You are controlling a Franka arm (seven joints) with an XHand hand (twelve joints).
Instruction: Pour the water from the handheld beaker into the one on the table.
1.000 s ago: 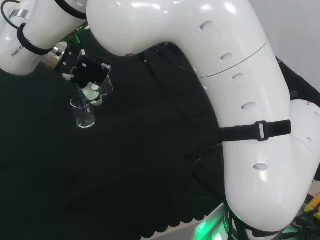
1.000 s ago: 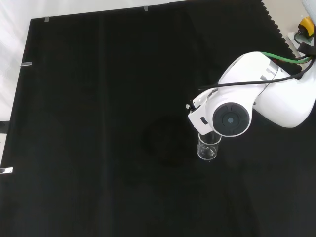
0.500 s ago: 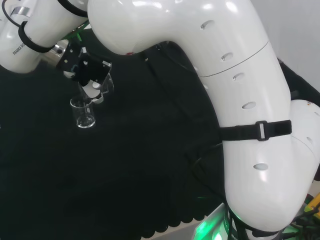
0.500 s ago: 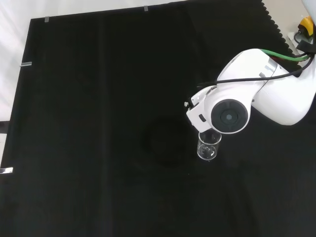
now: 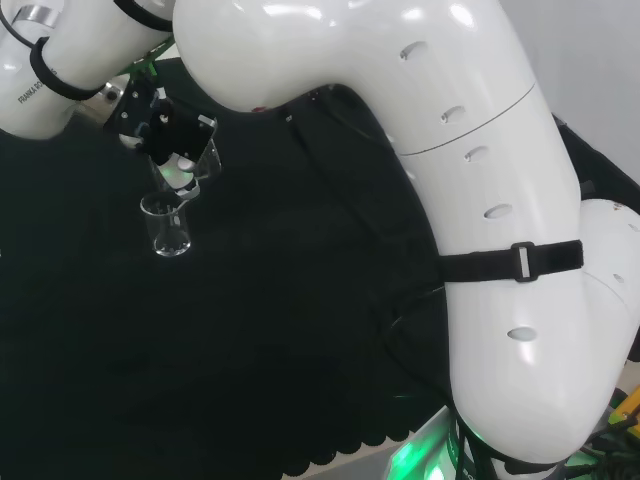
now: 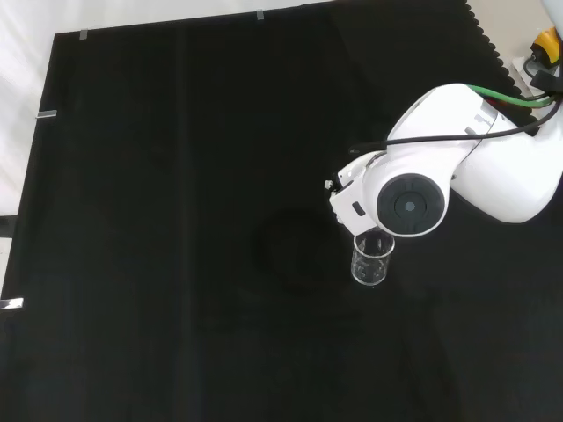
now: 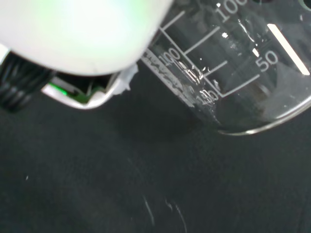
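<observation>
Overhead, tilted beaker (image 7: 233, 63) within fingers (image 5: 180, 165)

Black cloth (image 6: 176, 176) across the frame; clear glass beaker (image 6: 371, 260) at centre right in the front view. Held beaker (image 7: 233, 63) clear with white graduation marks. Arm link (image 6: 493, 167) glossy white, grey cap.

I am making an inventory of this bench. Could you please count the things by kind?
Clear glass beakers: 2, one standing on the cloth, one held in the hand above it
Black cloth: 1
Total: 3
</observation>
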